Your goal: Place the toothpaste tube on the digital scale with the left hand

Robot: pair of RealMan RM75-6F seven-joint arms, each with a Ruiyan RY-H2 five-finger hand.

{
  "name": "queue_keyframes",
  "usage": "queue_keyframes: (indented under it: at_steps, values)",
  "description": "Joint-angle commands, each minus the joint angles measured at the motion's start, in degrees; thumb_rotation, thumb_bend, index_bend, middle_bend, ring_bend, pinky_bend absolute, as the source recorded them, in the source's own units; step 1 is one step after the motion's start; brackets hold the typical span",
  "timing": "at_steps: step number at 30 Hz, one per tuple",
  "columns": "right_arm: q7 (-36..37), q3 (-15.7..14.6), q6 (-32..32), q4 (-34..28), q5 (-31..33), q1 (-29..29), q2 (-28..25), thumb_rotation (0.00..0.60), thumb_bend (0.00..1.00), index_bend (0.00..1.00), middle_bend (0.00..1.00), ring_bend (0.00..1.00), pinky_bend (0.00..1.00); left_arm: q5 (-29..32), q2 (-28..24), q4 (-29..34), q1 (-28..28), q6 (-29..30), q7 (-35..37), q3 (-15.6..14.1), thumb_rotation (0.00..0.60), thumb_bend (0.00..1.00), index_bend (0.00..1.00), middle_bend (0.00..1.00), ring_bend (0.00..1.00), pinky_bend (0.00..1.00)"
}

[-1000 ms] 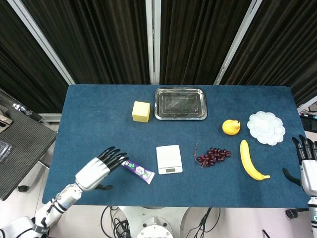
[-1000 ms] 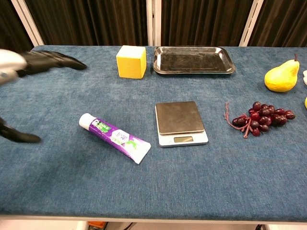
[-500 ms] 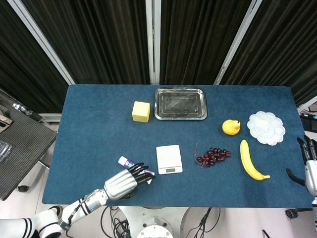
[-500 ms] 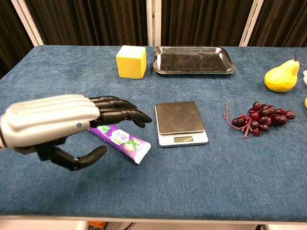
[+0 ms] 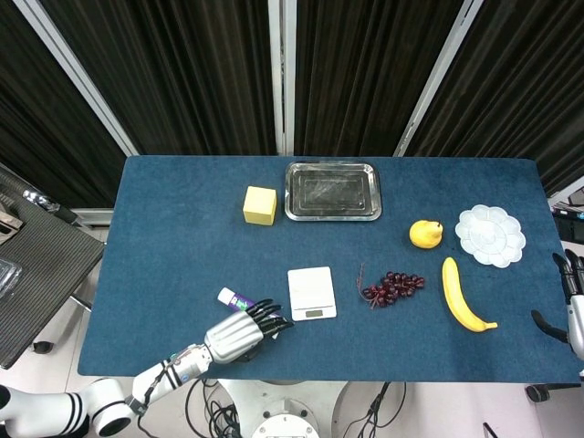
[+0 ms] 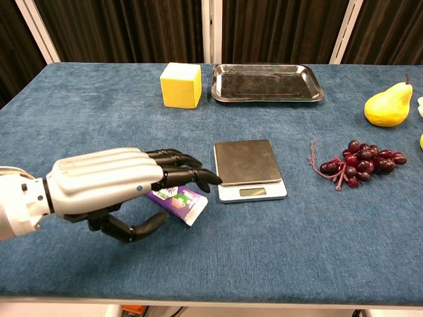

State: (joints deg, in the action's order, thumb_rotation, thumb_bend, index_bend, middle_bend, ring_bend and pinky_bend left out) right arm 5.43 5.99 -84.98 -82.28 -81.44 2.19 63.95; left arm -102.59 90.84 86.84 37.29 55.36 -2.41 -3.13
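The purple-and-white toothpaste tube (image 6: 180, 200) lies flat on the blue cloth, just left of the digital scale (image 6: 248, 167). My left hand (image 6: 112, 181) hovers over the tube with its fingers stretched toward the scale and its thumb spread below, holding nothing. It hides most of the tube. In the head view the tube's white cap (image 5: 226, 296) and part of its purple body show past the left hand (image 5: 239, 333), beside the scale (image 5: 311, 292). My right hand (image 5: 573, 306) stands at the table's right edge, fingers apart and empty.
A yellow block (image 5: 260, 205) and a metal tray (image 5: 332, 191) sit behind the scale. To the scale's right lie grapes (image 5: 392, 286), a pear (image 5: 425, 234), a banana (image 5: 464, 297) and a white flower-shaped plate (image 5: 491, 234).
My left hand has swung right from the table's left side and come over the tube, covering most of it. The tube has not moved. My right hand has drifted slightly toward the right edge.
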Motion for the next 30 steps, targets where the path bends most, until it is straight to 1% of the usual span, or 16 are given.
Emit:
queue_keyframes:
  at_steps: [1, 8, 11, 24, 30]
  values:
    - [0.1, 0.0, -0.1, -0.1, -0.1, 0.0, 0.0, 0.600, 0.13, 0.00, 0.00, 0.00, 0.00, 1.2, 0.8, -0.5, 0.3, -0.9, -1.8, -0.3, 0.600, 0.61, 0.08, 0.16, 0.00, 0.00]
    - [0.9, -0.3, 0.1, 0.6, 0.0, -0.3, 0.3, 0.600, 0.13, 0.00, 0.00, 0.00, 0.00, 2.8, 2.4, -1.7, 0.3, -0.6, -5.4, 0.0, 0.600, 0.61, 0.08, 0.16, 0.00, 0.00]
    - [1.3, -0.2, 0.0, 1.0, 0.2, -0.4, 0.2, 0.600, 0.13, 0.00, 0.00, 0.00, 0.00, 3.3, 2.8, -1.7, 0.6, -0.6, -5.8, 0.2, 0.600, 0.61, 0.08, 0.16, 0.00, 0.00]
    - [1.9, -0.1, 0.0, 1.2, 0.3, -0.6, 0.0, 0.600, 0.13, 0.00, 0.00, 0.00, 0.00, 5.0, 6.1, -4.1, 3.2, -1.8, -5.2, 1.4, 0.600, 0.61, 0.08, 0.16, 0.00, 0.00]
    - [2.1, -0.1, 0.1, 1.4, 0.2, -0.6, 0.1, 0.600, 0.13, 0.00, 0.00, 0.00, 0.00, 5.7, 7.2, -5.7, 4.3, -2.6, -3.5, 1.4, 0.600, 0.61, 0.08, 0.16, 0.00, 0.00]
